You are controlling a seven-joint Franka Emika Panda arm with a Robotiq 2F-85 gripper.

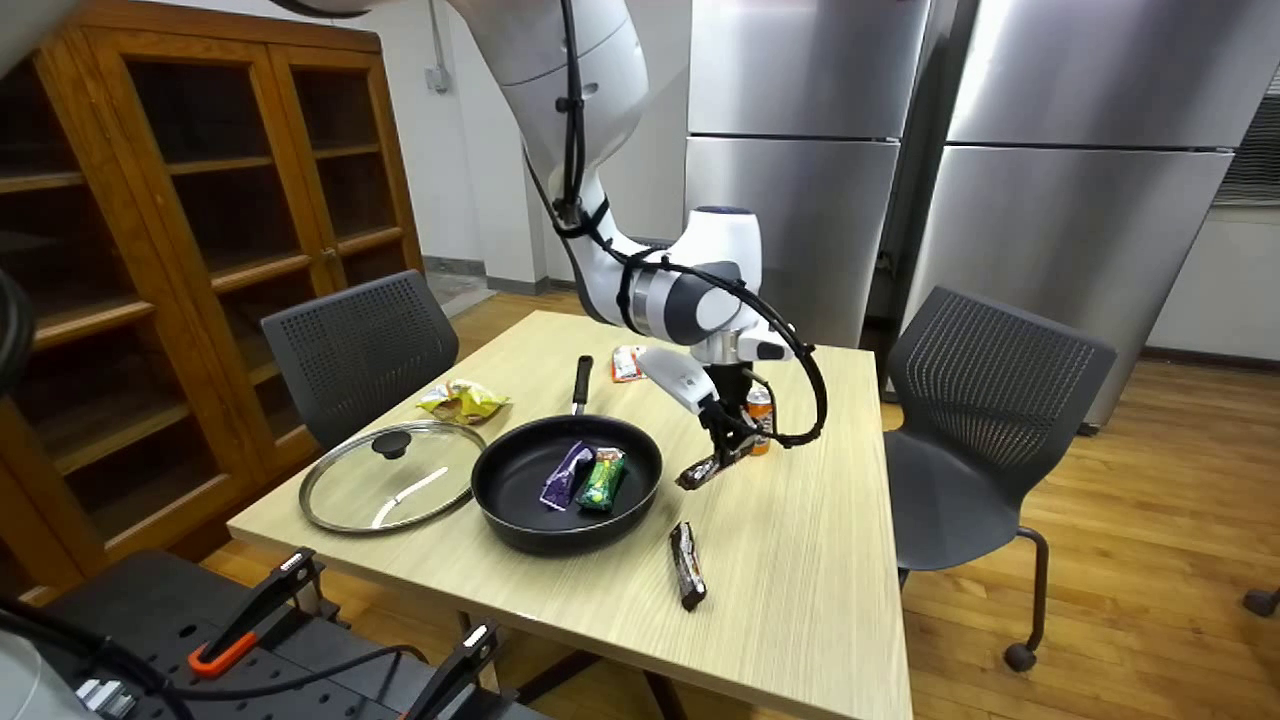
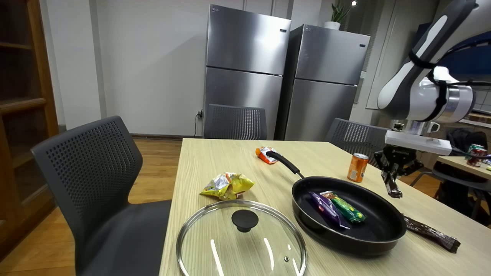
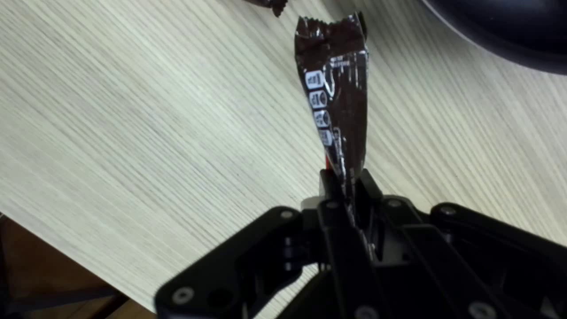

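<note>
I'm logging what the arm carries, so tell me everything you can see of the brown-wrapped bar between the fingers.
The brown-wrapped bar is long and narrow, in a glossy, creased, plastic-looking wrapper with a jagged crimped end and four small white printed panels along one edge. The fingers pinch it from both sides; its rear part is hidden between them in the wrist view. Its free end points downward in both exterior views. It seems held above the table, apart from the nearby frying pan.
</note>
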